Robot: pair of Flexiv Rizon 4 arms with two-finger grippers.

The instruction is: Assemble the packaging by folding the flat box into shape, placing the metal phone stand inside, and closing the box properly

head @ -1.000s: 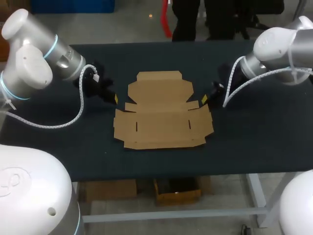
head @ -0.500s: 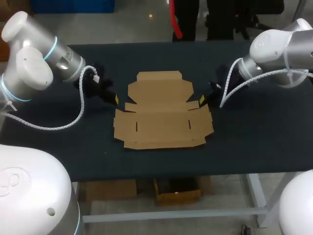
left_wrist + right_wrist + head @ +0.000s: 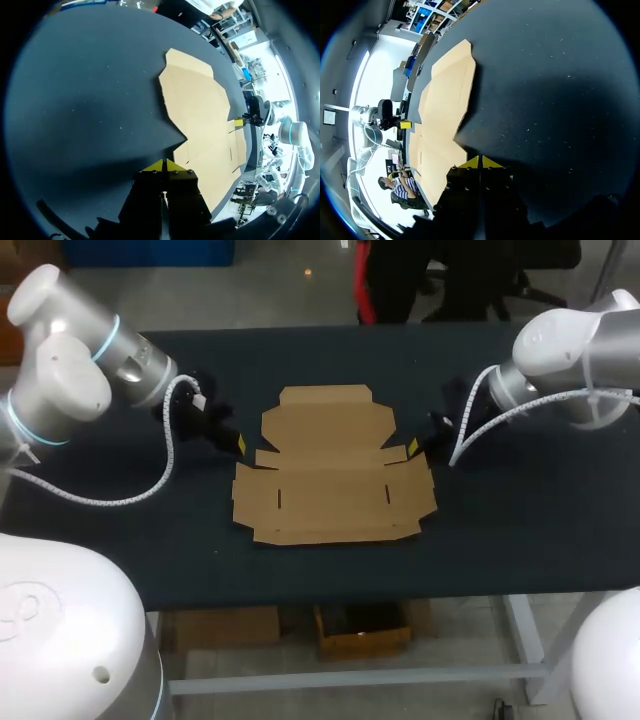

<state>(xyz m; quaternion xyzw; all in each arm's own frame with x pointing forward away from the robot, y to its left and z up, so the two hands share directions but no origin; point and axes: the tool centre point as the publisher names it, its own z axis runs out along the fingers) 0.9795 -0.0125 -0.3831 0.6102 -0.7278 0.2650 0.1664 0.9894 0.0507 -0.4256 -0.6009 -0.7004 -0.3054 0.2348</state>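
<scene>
The flat brown cardboard box (image 3: 330,465) lies unfolded in the middle of the dark table; it also shows ahead of the fingers as the box (image 3: 205,120) and the box (image 3: 442,115) in the wrist views. My left gripper (image 3: 238,443) sits just off the box's left edge, near the notch between the lid panel and the base. Its yellow tips (image 3: 163,165) are pressed together, shut on nothing. My right gripper (image 3: 414,446) is at the box's right edge by the side flap, its tips (image 3: 480,162) also shut and empty. No metal phone stand shows in any view.
The dark table (image 3: 520,500) has bare cloth on both sides of the box and along the front edge. Each arm's cable hangs in a loop over the table beside its gripper.
The right arm's upper body has shifted slightly; both grippers stay at the box's edges, shut. The box has not moved.
</scene>
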